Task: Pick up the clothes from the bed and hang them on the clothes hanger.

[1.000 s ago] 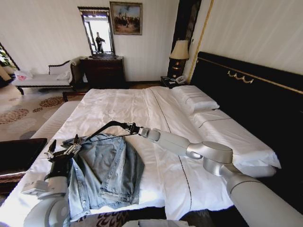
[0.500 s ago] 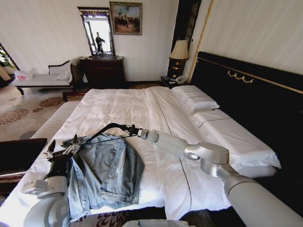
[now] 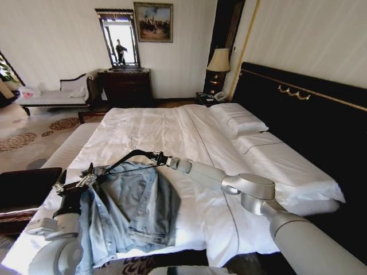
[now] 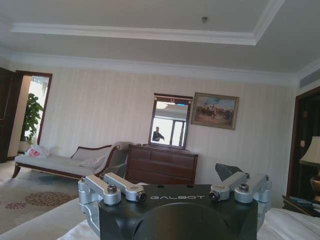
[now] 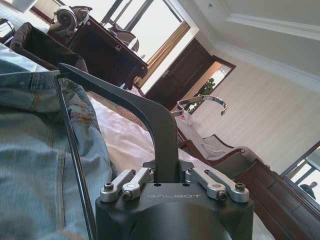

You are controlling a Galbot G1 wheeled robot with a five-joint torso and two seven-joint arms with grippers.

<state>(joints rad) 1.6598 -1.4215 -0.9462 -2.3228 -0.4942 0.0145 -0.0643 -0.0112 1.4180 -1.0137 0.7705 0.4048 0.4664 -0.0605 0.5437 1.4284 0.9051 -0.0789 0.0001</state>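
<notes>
The light-blue denim clothes (image 3: 129,209) lie crumpled on the near left part of the bed (image 3: 172,126). My right gripper (image 3: 156,157) is shut on the black clothes hanger (image 3: 123,160), holding it low over the jacket's upper edge, and the hanger's far end reaches the collar area. In the right wrist view the clothes hanger (image 5: 145,115) rises from my right gripper (image 5: 167,172), its silver hook (image 5: 202,102) beyond and the denim clothes (image 5: 35,150) alongside. My left gripper (image 3: 74,186) sits at the jacket's left edge, open, with nothing between its fingers in the left wrist view (image 4: 176,192).
White pillows (image 3: 238,120) and the tall black headboard (image 3: 309,114) are on the right. A dark bench (image 3: 23,186) stands by the bed's left side. A chaise (image 3: 51,94), a dresser (image 3: 125,86) and a lamp (image 3: 218,60) line the far wall.
My right gripper and the hanger have stayed about where they were. The jacket's right side has spread a little. The left gripper has stayed put.
</notes>
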